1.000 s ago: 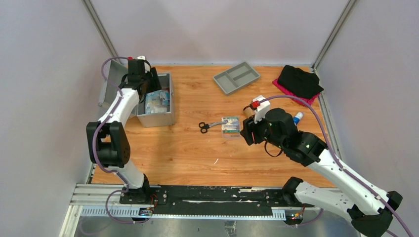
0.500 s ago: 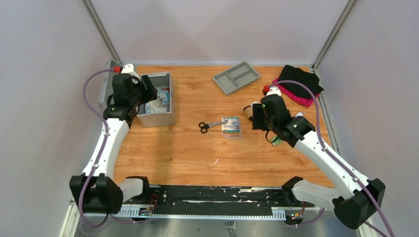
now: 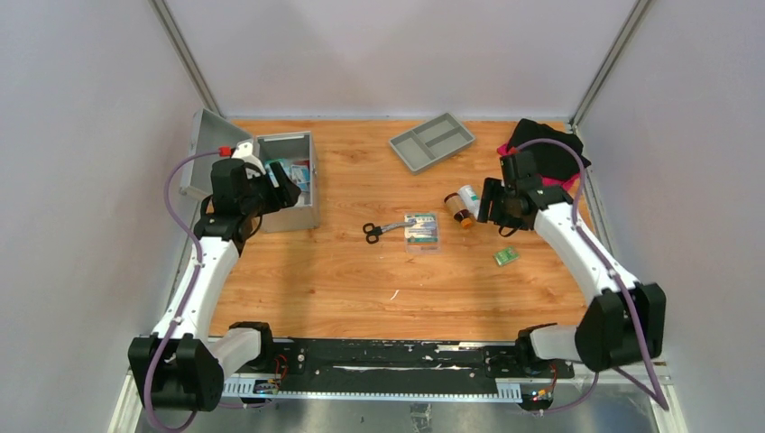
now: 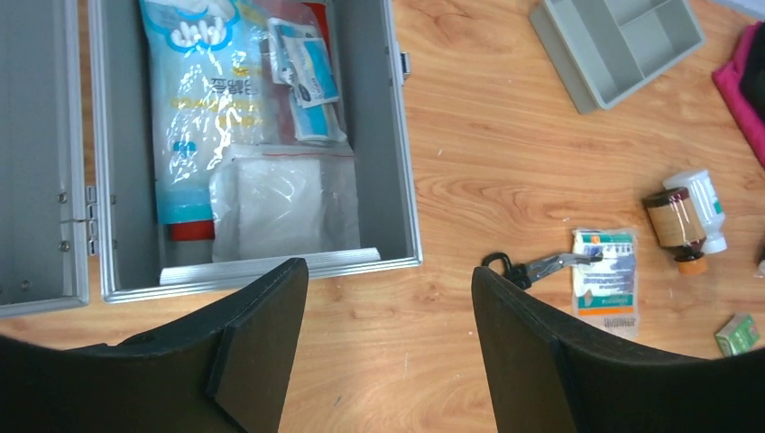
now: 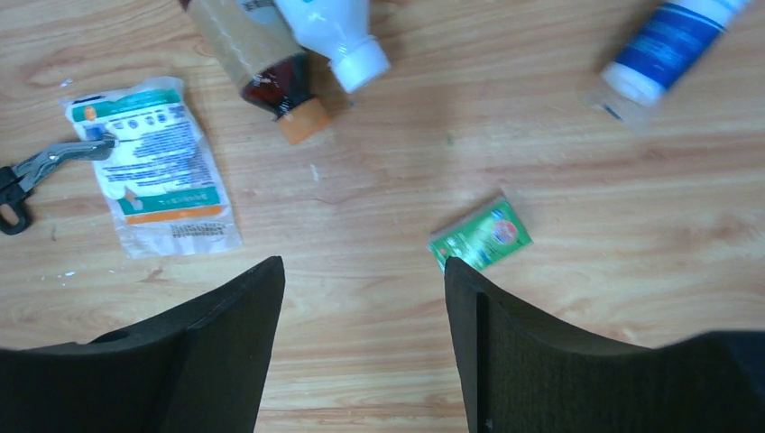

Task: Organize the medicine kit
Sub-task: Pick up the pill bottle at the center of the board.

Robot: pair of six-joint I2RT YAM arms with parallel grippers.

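Observation:
The open metal case (image 3: 307, 216) stands at the left and holds a swab bag, gauze and small packets; it also shows in the left wrist view (image 4: 403, 162). My left gripper (image 3: 278, 191) is open and empty, above the case's near wall (image 4: 388, 271). Scissors (image 3: 379, 229) and a flat packet (image 3: 421, 231) lie mid-table. A brown bottle (image 3: 458, 209) and a white bottle (image 3: 469, 196) lie side by side. My right gripper (image 3: 492, 203) is open and empty just right of them (image 5: 361, 266), above bare wood left of a green sachet (image 5: 480, 234).
A grey divided tray (image 3: 432, 141) sits at the back centre. A black and pink cloth (image 3: 550, 149) lies at the back right. A blue and white tube (image 5: 668, 45) lies right of the bottles. The case lid (image 3: 203, 149) lies open to the left.
My left gripper has drawn back from over the case toward its near wall. My right arm has swung right and back, uncovering the bottles and the green sachet.

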